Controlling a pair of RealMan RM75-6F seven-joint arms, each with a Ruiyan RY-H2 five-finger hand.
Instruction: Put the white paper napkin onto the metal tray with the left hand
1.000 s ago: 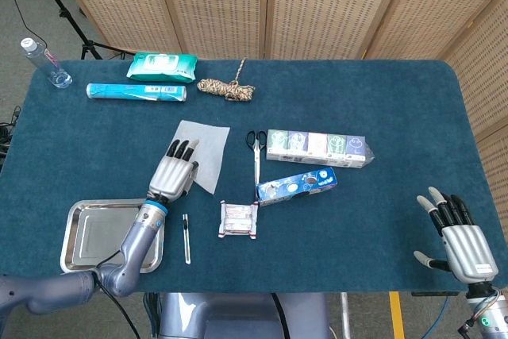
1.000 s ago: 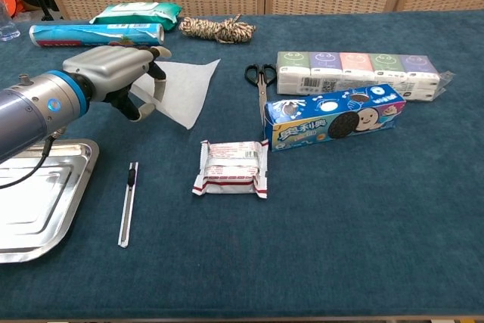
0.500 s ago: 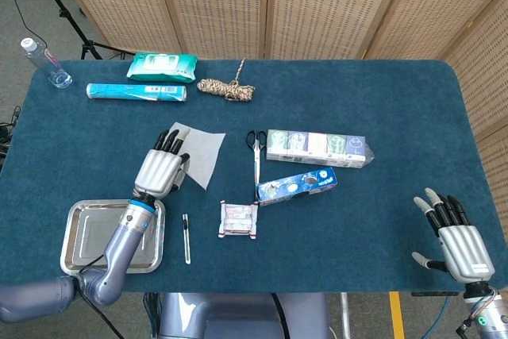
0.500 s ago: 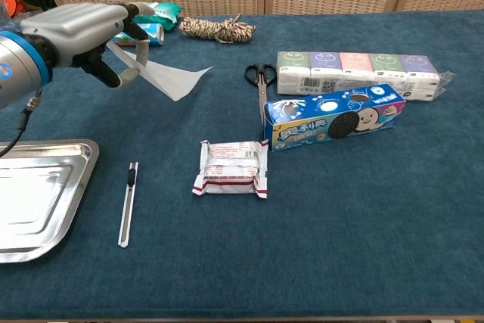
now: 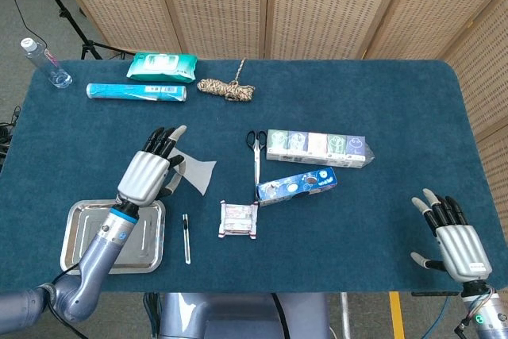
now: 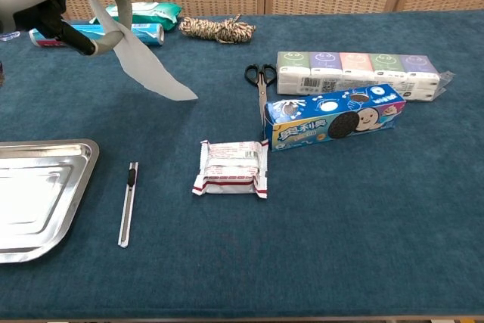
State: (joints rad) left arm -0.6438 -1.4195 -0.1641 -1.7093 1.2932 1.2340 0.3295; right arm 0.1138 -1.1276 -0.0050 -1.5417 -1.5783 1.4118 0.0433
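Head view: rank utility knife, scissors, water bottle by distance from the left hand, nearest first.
From the left hand:
1. Utility knife, just below and to its right, beside the tray.
2. Scissors, further right, mid-table.
3. Water bottle, far back-left corner.

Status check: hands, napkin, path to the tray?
Left hand holds napkin lifted off the table; right hand open, idle. Metal tray empty. Nothing between napkin and tray.

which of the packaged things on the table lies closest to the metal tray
The small red-and-white wrapped snack pack, lying just right of the slim utility knife. The blue cookie box and pastel tissue multipack sit further from the metal tray.
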